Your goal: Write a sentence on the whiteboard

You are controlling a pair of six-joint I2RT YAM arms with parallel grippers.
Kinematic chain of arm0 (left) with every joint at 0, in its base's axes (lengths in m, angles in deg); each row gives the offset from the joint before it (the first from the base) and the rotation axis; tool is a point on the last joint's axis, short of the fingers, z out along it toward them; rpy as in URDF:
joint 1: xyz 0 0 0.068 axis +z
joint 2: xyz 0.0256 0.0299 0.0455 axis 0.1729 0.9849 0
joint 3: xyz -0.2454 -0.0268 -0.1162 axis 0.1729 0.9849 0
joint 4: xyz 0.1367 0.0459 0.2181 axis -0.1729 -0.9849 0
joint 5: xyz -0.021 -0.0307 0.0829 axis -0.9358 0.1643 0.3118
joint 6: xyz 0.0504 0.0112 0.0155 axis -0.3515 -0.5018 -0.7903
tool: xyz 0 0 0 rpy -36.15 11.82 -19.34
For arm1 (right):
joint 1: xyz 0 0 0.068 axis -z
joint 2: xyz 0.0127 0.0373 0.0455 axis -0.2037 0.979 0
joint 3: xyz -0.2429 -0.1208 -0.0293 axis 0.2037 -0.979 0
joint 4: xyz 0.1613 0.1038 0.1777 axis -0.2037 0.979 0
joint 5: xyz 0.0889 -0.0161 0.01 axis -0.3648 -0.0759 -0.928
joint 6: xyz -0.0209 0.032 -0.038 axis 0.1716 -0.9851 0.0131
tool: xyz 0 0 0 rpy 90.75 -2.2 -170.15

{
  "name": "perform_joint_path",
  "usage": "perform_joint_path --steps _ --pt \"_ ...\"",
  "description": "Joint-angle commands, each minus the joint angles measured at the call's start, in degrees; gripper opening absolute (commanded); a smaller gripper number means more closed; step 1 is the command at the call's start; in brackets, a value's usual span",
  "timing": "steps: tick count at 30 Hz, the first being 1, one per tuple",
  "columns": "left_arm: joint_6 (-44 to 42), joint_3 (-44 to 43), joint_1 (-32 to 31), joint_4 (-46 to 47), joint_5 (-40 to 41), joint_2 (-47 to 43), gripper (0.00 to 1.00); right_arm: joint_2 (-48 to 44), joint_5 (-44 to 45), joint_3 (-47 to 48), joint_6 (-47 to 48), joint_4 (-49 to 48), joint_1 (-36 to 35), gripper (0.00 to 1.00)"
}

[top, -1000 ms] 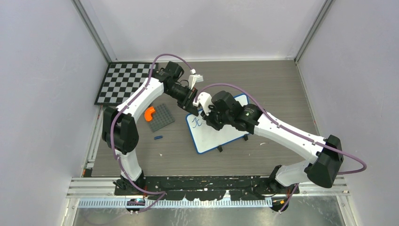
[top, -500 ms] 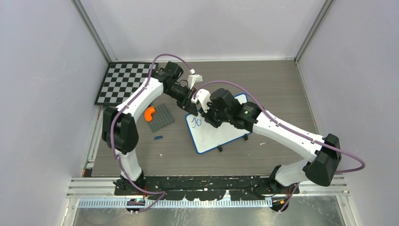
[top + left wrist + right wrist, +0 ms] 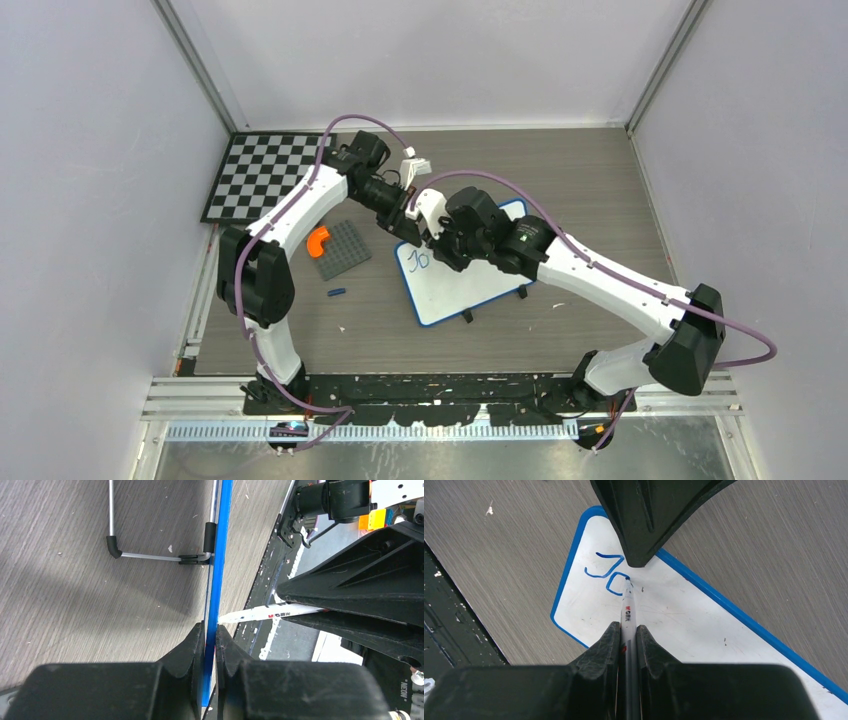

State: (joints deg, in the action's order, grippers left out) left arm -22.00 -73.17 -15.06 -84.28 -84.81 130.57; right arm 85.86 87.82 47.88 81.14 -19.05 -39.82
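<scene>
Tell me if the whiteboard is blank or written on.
Written on: the whiteboard carries blue letters "Jo" near one corner; the marker tip sits at the o.

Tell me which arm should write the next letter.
Right. The right gripper holds the marker, tip at the whiteboard beside "Jo". The left gripper is clamped on the whiteboard's edge, steadying it.

The wood-grain table [image 3: 600, 180] carries the whiteboard [image 3: 470, 285] near its middle, propped on small black feet. Just left of the whiteboard lies a grey studded plate [image 3: 345, 252], with an orange curved piece [image 3: 317, 240] at the plate's outer edge. A small blue object [image 3: 336, 292] lies left of the whiteboard's near corner. Well left of and behind the whiteboard, a checkerboard [image 3: 262, 175] lies flat.
</scene>
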Motion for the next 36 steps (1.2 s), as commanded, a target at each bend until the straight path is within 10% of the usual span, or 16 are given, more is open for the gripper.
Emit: perform_joint_path --steps 1,36 --pt "0.9 0.6 -0.7 1.0 0.4 -0.5 0.0 -3.6 -1.7 -0.3 0.6 -1.0 0.7 0.0" --pt "1.3 0.1 -0.7 1.2 0.4 0.3 0.0 -2.9 4.4 -3.3 1.6 -1.8 1.9 0.0"
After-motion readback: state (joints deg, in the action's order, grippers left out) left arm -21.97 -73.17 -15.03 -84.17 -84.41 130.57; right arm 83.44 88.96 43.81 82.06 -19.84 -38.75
